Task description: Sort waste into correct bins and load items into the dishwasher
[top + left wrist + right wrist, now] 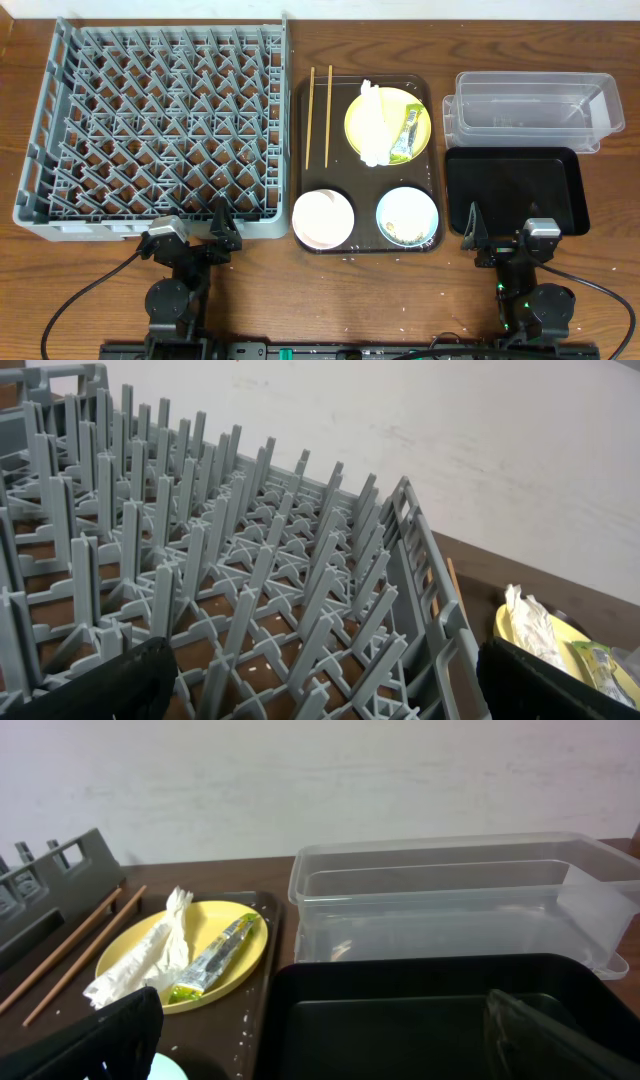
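- Both arms sit at the table's 6 o'clock edge. The left gripper (192, 238) is spread wide with nothing in it, close to the near wall of the dish rack (40, 130). The right gripper (505, 240) is just as wide and empty, at the near rim of the black tray (520, 185). We judge that a careless forward reach could catch the lattice wall or shove that tray.
- The napkin (370, 125) and the wrapper (405, 135) lie touching on the yellow plate (395, 100), at 1 o'clock on the serving tray (340, 170). One pinch could gather both, which would mis-sort one of them if they belong in different bins. Lifting the plate first would likely slide both off.
- The clear tub (530, 110) sits just beside the black tray, at its 12 o'clock. We cannot tell which bin takes which kind of waste.
- The light blue bowl (412, 203), at 5 o'clock on the serving tray, holds the food scraps (400, 230). Tipping it on the way to a bin could scatter them over the table.
- The white bowl (322, 220) stands at 7 o'clock, near the blue one. Wide jaws reaching for either could knock the other.
- The chopsticks (328, 115) lie flat at 11 o'clock. They are thin, so we expect they could roll out of a pinch or drop through the rack's grid.
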{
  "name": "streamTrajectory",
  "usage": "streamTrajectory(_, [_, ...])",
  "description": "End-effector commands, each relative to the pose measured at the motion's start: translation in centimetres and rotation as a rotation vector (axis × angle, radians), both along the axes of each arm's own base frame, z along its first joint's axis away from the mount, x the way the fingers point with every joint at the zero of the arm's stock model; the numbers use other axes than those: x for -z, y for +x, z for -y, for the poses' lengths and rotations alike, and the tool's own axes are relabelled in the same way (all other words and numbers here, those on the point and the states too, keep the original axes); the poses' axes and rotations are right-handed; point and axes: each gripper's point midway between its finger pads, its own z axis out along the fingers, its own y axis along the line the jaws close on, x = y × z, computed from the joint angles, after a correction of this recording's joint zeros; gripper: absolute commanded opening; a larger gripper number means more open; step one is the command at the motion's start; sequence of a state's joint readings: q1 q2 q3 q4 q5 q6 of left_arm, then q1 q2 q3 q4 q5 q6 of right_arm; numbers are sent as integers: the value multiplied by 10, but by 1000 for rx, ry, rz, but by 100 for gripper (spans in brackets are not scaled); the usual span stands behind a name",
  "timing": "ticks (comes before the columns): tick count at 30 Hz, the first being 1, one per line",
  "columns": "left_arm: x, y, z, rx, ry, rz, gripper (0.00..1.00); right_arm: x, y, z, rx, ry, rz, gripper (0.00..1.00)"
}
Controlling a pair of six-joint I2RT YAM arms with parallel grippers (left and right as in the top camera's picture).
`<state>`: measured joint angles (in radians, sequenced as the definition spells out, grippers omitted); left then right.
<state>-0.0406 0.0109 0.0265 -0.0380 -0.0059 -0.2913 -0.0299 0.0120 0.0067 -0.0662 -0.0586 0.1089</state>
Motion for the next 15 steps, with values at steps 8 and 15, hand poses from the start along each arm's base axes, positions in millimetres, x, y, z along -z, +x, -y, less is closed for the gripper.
streamTrajectory(8, [18,-1,-2,-8,12,-50,96,1,0,3,14,-13,-1,99])
streamTrajectory(15, [18,-1,-2,-10,11,-49,96,1,0,3,14,-13,-1,99])
